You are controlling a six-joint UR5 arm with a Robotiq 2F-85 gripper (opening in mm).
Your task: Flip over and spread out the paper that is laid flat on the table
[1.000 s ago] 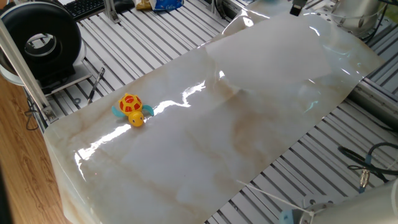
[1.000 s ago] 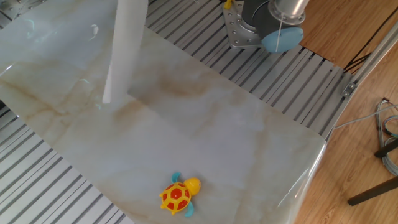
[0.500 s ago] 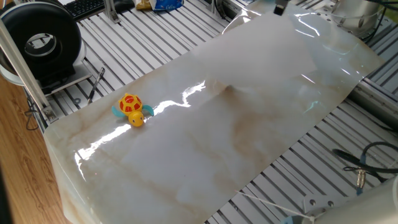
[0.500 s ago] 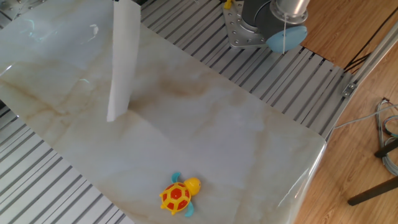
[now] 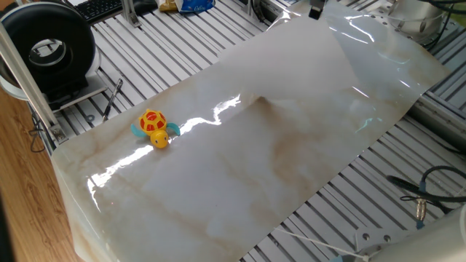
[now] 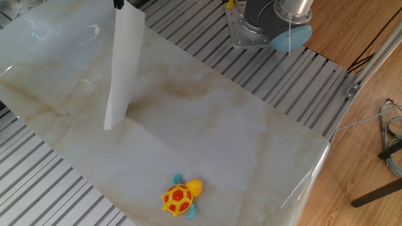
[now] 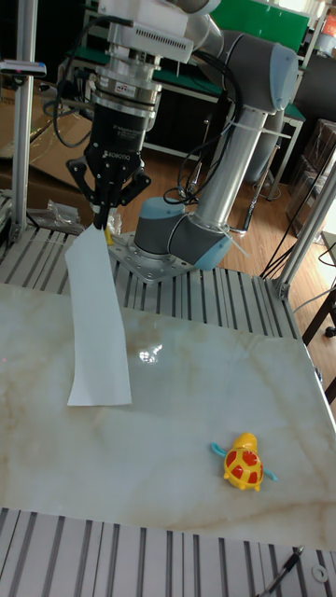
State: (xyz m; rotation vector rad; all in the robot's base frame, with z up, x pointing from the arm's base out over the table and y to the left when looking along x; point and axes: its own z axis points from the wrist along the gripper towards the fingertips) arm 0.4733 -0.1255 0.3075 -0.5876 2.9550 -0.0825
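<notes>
A yellow toy turtle point(image 5: 153, 128) with an orange shell and blue flippers sits upright on the marble counter point(image 5: 240, 189); beyond its edge, a black round fan point(image 5: 48, 49), a keyboard point(image 5: 99, 7) and a pen point(image 5: 111, 99) on ribbed aluminium.

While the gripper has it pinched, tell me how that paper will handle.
The paper hangs limp from the gripper, so it is probably floppy and light. Its free lower edge may swing or curl. On the glossy table it could slide.
</notes>
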